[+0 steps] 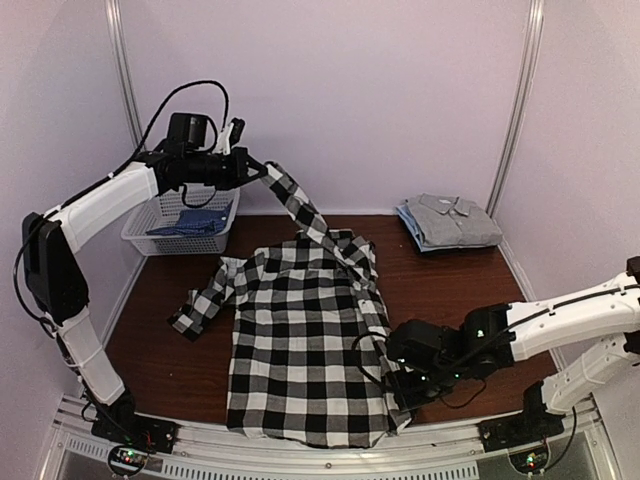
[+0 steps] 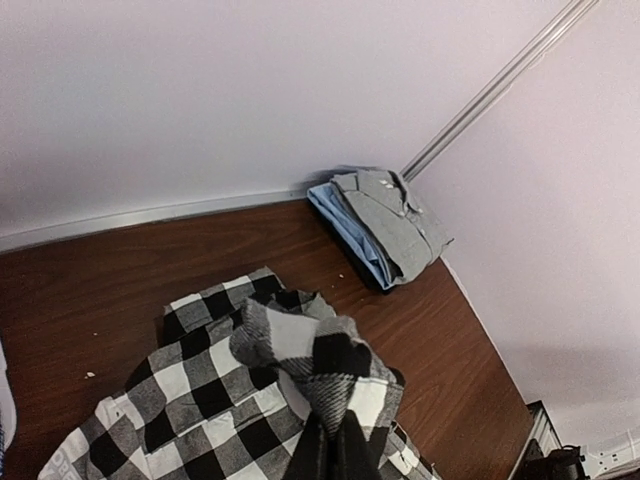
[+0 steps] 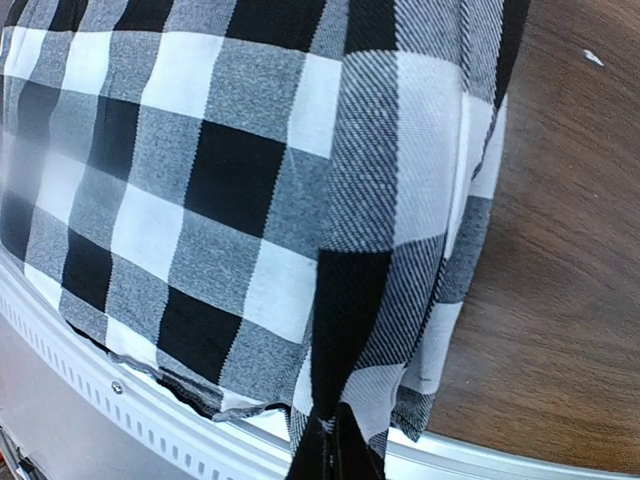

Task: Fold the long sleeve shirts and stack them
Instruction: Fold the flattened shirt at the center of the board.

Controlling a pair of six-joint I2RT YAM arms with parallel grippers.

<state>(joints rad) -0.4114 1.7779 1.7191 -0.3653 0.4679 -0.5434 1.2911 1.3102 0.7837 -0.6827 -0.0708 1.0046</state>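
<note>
Checked shirt (image 1: 300, 340) spread, 1 sleeve (image 1: 295, 205) raised; folded shirts (image 1: 450, 222) stacked far right.

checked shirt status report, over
Left gripper shut on checked shirt sleeve, raised. Right gripper shut on near hem. Folded stack far right, not in the way.

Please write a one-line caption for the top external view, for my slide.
Left gripper holds up a sleeve of the black-and-white checked cloth shirt; right gripper pinches its near hem corner.
</note>
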